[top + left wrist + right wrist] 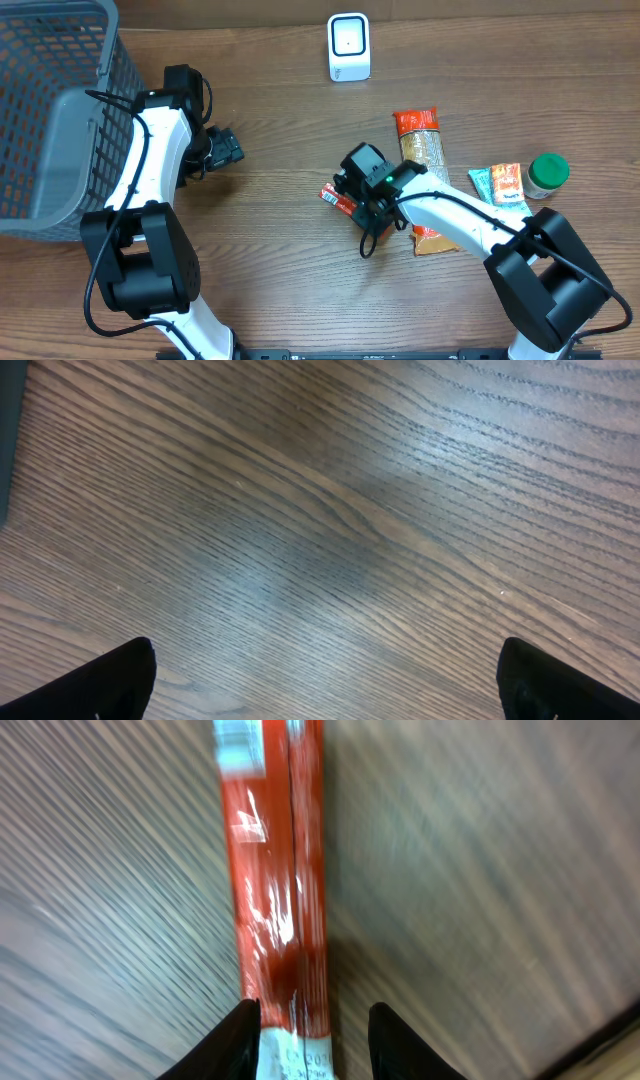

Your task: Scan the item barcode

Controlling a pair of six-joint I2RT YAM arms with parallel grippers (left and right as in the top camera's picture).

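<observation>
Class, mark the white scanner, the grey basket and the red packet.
white scanner [349, 46], overhead view, front face
grey basket [58, 150], overhead view, near wall
red packet [275, 870], right wrist view, wrapper's middle

Motion blur smears the red packet [275, 890] between my right jaws, its print unreadable and its near end cut off by the bottom edge; whether I grip it cannot be told. From overhead, those jaws hide most of it. The basket [110, 70] runs off the left and top edges. My left jaws show only as tips at the wrist view's bottom corners.
</observation>
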